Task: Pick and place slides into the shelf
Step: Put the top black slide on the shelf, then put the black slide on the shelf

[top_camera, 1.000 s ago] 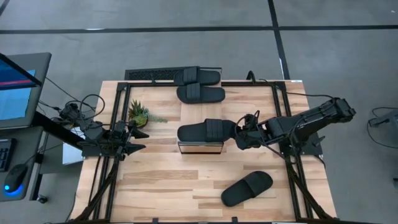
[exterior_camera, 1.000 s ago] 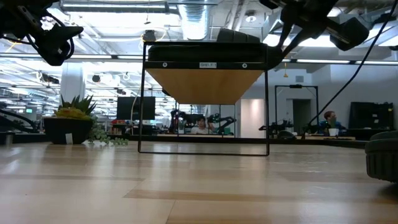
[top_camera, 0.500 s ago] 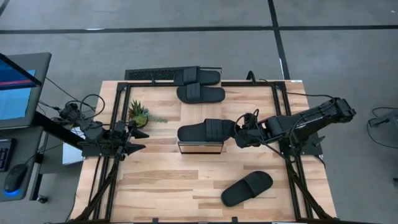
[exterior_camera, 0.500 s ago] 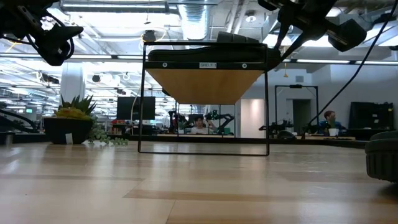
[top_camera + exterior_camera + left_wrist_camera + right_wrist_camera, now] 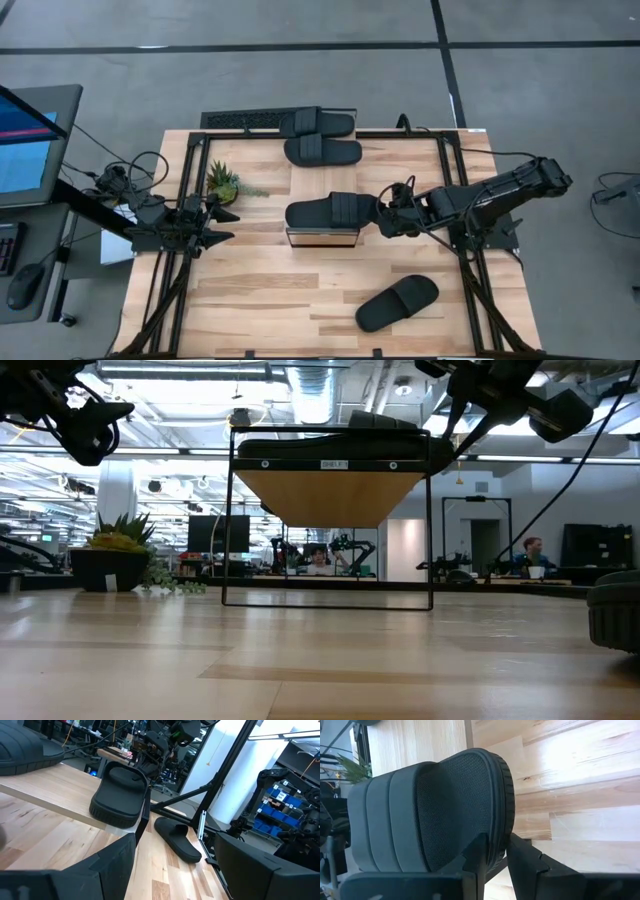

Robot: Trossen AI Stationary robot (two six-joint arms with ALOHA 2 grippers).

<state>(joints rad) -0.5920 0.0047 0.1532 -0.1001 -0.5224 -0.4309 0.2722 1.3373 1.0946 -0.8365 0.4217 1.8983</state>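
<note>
Right pincer [image 5: 383, 216] grips shelf-top [image 5: 322, 238] slide [image 5: 332, 211].

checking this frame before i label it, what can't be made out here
- High view: whether the right gripper grips the matte black slide lying on the light wood shelf; its fingers merge with the dark sole. In the right wrist view the fingers straddle the sole's rim.
- Low view: the black slide at the right edge is cut off by the frame.
- Low view: the left gripper is partly cut off at the top.
</note>
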